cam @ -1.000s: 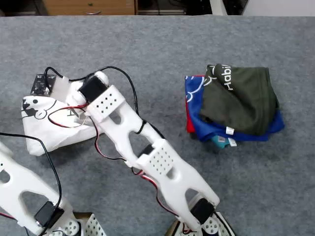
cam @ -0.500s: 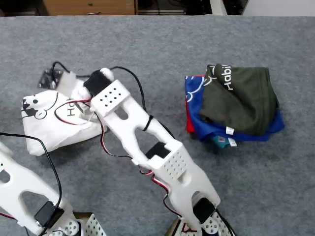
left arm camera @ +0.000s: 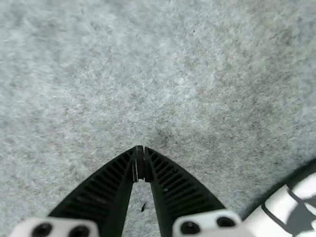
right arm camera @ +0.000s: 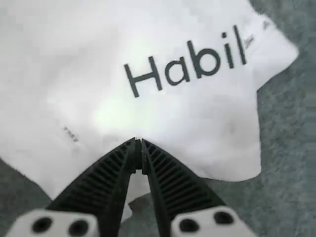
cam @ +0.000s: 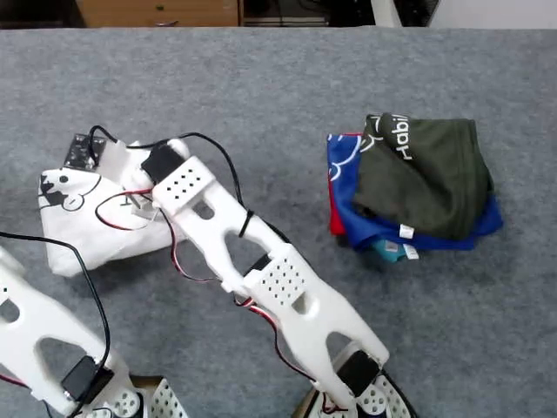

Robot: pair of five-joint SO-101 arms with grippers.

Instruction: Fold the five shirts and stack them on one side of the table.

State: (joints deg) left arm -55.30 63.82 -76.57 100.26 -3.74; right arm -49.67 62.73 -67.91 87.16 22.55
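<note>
- The white shirt [cam: 91, 222] lies crumpled and partly folded on the left half of the grey tabletop [cam: 261, 78], with dark lettering and a small animal face printed on it.
- The right arm [cam: 261, 270] stretches diagonally from the near edge over to this shirt.
- The right pincer [right arm camera: 138, 144] has its jaws pressed together, tips just above or on the white cloth below the lettering. I cannot tell whether any fabric is caught between them.
- The left arm [cam: 39, 326] sits at the near left corner.
- The left pincer [left arm camera: 139, 154] is closed too, holding nothing, over bare grey tabletop.
- The stack of folded shirts [cam: 409, 187] rests on the right side, well apart from the white shirt.
- In the stack, a dark green shirt [cam: 431, 174] is on top, a blue shirt [cam: 344, 170] beneath it, and red [cam: 334, 219] and teal [cam: 385, 250] edges peek out at the bottom.
</note>
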